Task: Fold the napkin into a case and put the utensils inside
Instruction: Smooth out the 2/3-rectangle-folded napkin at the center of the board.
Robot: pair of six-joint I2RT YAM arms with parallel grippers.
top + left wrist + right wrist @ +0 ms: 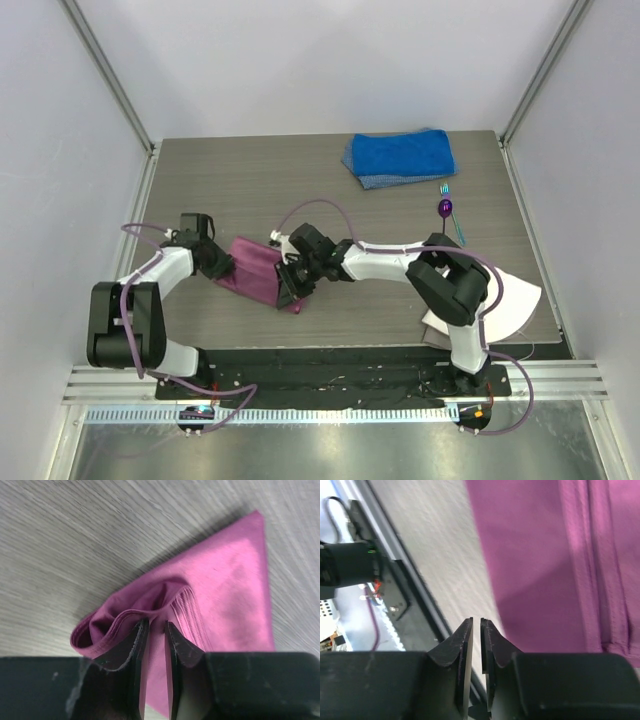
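Colours on the grey wood-grain table

The napkin was magenta-purple; the thick towel at one o'clock was bright blue; the spoon had a shiny purple bowl; the fork was teal.

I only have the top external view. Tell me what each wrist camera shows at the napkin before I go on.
Observer: Left wrist: the left gripper sits at a raised, layered fold of the napkin. Its jaws stand a narrow gap apart, and whether they pinch cloth is not clear.
Operator: Give me the right side.
Observer: Right wrist: the right gripper has a narrow gap with nothing in it. Its tips are over bare table, just beside the napkin's edge.
Operator: Report the cloth there.
Observer: Stacked hems run side by side along the napkin near that gripper.
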